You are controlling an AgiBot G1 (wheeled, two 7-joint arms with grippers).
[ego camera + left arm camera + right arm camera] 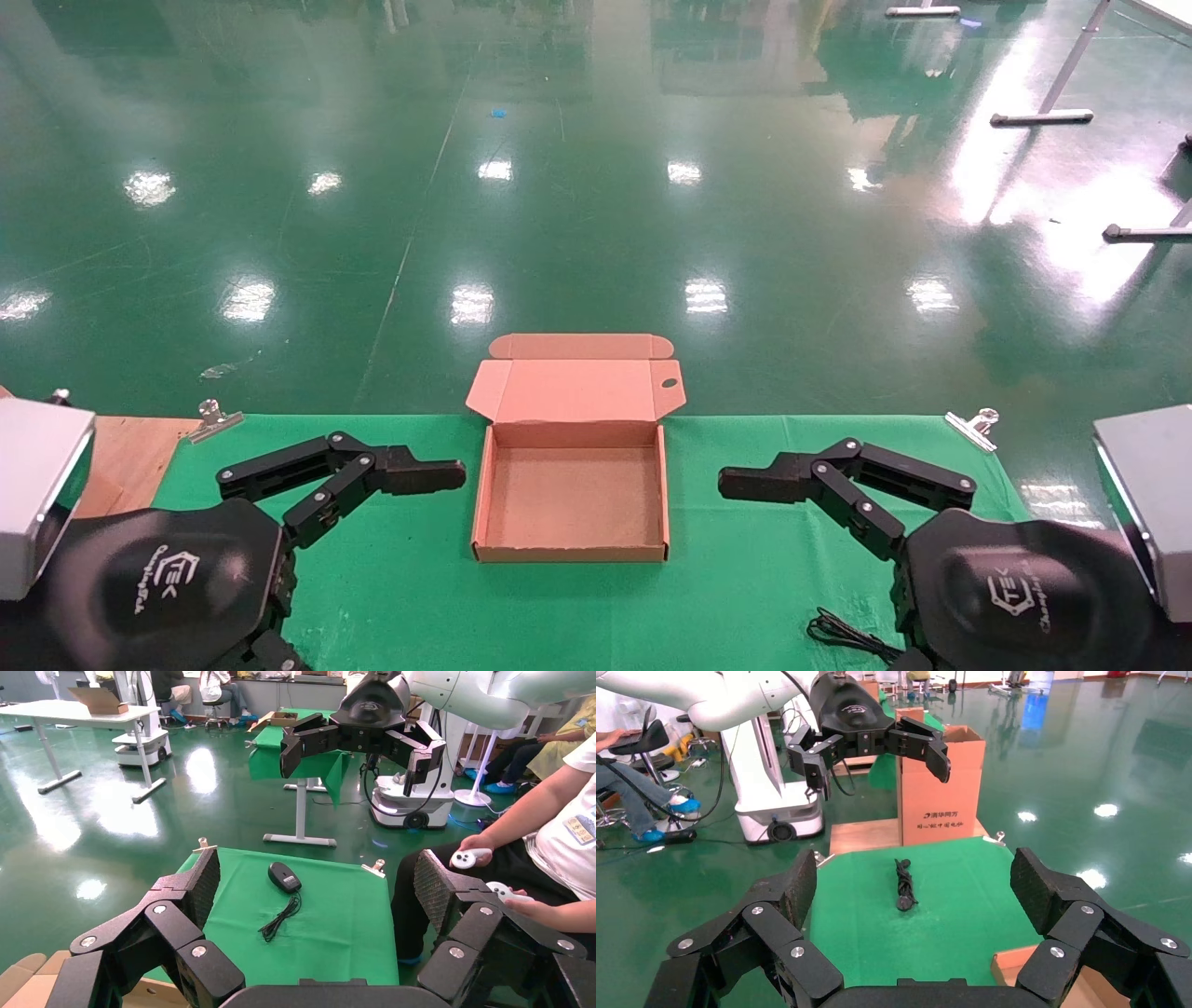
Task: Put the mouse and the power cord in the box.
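The box [571, 552] lies open mid-table on the green cloth, lid flaps folded back, nothing inside. My left gripper [438, 475] hovers left of it and my right gripper [745, 485] hovers right of it, both open and holding nothing. In the left wrist view the open left gripper [316, 881] faces the black mouse [284, 877] and its thin cable [281, 918] on the cloth. In the right wrist view the open right gripper [916, 874] faces the bundled power cord [904, 884]. From the head view only a bit of the mouse cable [843, 636] shows by the right arm.
Metal clips [212, 419] [973, 427] pin the cloth's far corners. The grey blocks [37, 485] [1150, 494] at both table ends are parts of my own arms. A tall cardboard carton [940, 787] on a wooden board [866, 837] stands past the left end. A seated person [562, 853] holds controllers beyond the right end.
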